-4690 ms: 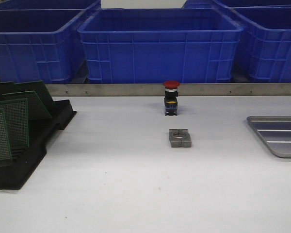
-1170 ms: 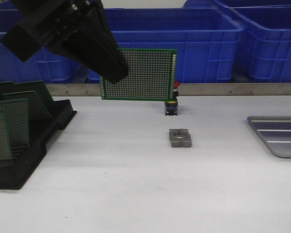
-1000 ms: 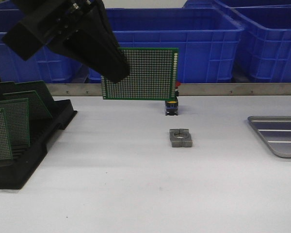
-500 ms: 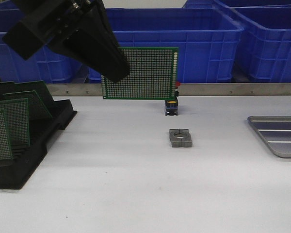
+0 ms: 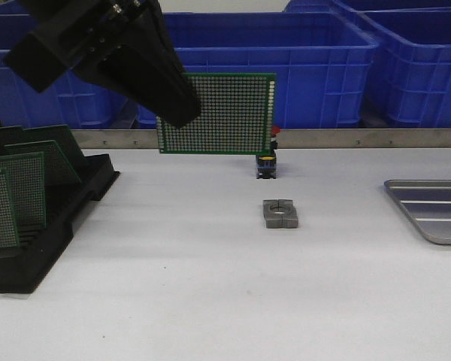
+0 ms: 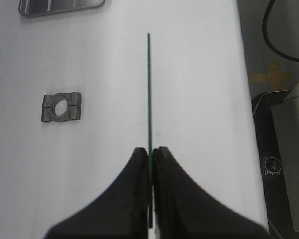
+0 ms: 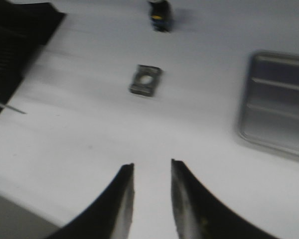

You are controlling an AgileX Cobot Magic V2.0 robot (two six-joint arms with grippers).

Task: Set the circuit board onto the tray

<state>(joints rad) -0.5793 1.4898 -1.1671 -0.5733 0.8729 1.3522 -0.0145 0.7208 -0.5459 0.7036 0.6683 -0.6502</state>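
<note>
- Far left on the white worktop (image 5: 210, 286): one black slotted rack (image 5: 37, 233) holding green perforated boards (image 5: 15, 192) upright and leaning — three clearly countable, perhaps more behind.
- Above the rack and up in the air: the left tool (image 6: 150, 154), clamped tight on one edge of a single circuit board (image 5: 218, 113); fingers (image 6: 134, 174) pressed flat against both faces.
- Circuit board held on edge, faces vertical, broad face turned toward the front camera; long axis roughly level, running from the tool toward the right, slightly tilted. Edge-on in the left wrist view, reduced to a thin green line (image 6: 149, 89) extending straight out from the fingertips. Clear of the worktop, touching nothing but the tool.
- Middle of the worktop: one small push-button switch (image 5: 265, 162) with yellow and blue parts, its red cap mostly hidden behind the board's lower right corner; just in front of it, one grey metal clamp block (image 5: 279, 213) with a round hole, lying flat.
- Right edge: one silver-grey ribbed tray (image 5: 432, 210), flat, partly cut off by the frame — well apart from the held board.
- Right tool (image 7: 152, 199): jaws parted, nothing between them, over bare worktop.
- Behind: a metal strip (image 5: 361, 138) along the worktop's far edge, then a row of big blue plastic crates (image 5: 248, 68) — at least three. Dark floor and a cable beside the worktop in the left wrist view.
</note>
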